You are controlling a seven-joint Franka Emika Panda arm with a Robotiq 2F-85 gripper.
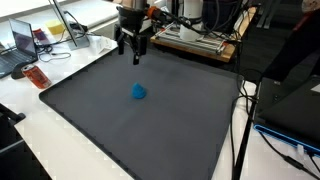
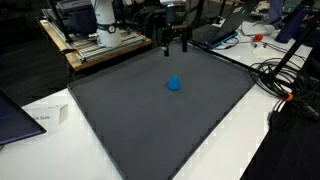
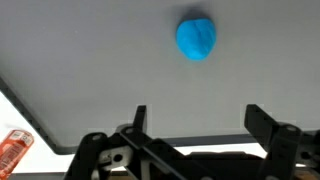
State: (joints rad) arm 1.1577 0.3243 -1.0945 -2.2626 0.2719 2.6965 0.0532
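the hand (image 3: 196, 112) is empty and its two fingers (image 3: 140, 112) are spread wide apart, with nothing between them. in both exterior views the hand (image 1: 135, 55) (image 2: 175, 45) hangs in the air with the fingers pointing down, above the far part of the dark mat (image 1: 120, 125), near its back edge. it touches nothing.

the thing nearest to the hand is a small blue lump (image 3: 197, 38), soft-looking and a little uneven in shape. it lies alone on the dark mat (image 2: 150, 125), close to the middle, in front of the hand and lower than it. in the exterior views the blue lump (image 1: 138, 92) (image 2: 174, 84) is clearly apart from the fingers, not under them.

as i judge it, the work is at its beginning: the blue lump is not grasped and not lifted, and the hand is not yet over it. approach, lowering and closing are all left.

the mat covers most of a white surface (image 1: 45, 135). beside the mat's edge lies a small orange thing (image 1: 37, 77) (image 3: 12, 150); what it is, i cannot tell. further out stand a laptop (image 1: 25, 40) and some cables (image 2: 285, 80).
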